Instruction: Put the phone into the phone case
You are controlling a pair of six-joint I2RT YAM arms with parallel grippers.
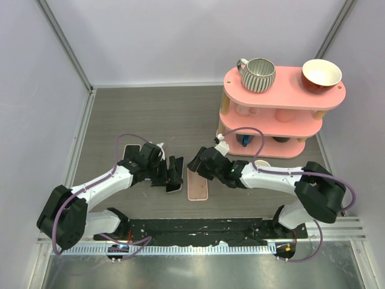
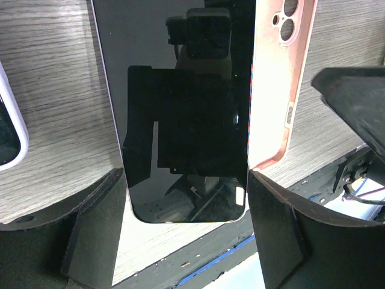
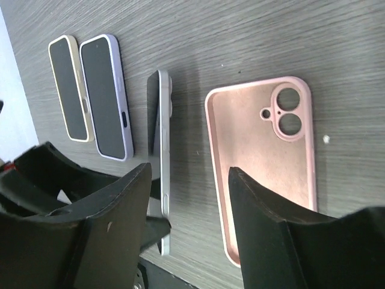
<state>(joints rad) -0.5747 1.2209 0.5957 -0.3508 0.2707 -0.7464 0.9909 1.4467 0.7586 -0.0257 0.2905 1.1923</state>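
The phone (image 2: pixel 180 120), dark screen with a pale blue rim, is gripped across its width by my left gripper (image 2: pixel 186 180). In the right wrist view the phone (image 3: pixel 161 156) is seen edge-on, held up off the table, just left of the case. The empty pink phone case (image 3: pixel 258 162) lies open side up on the table, camera hole at the far end; it also shows in the top view (image 1: pixel 197 186) and the left wrist view (image 2: pixel 283 90). My right gripper (image 3: pixel 189 180) is open and empty, hovering over the case's left rim. In the top view my left gripper (image 1: pixel 174 174) sits left of the case and my right gripper (image 1: pixel 195 164) at its far end.
Two more cased phones, one yellow (image 3: pixel 66 87) and one lavender (image 3: pixel 105 96), lie left of the held phone. A pink tiered shelf (image 1: pixel 283 90) with a striped mug (image 1: pixel 258 73) and a red bowl (image 1: pixel 321 73) stands at the back right. A black rail (image 1: pixel 198 232) runs along the near edge.
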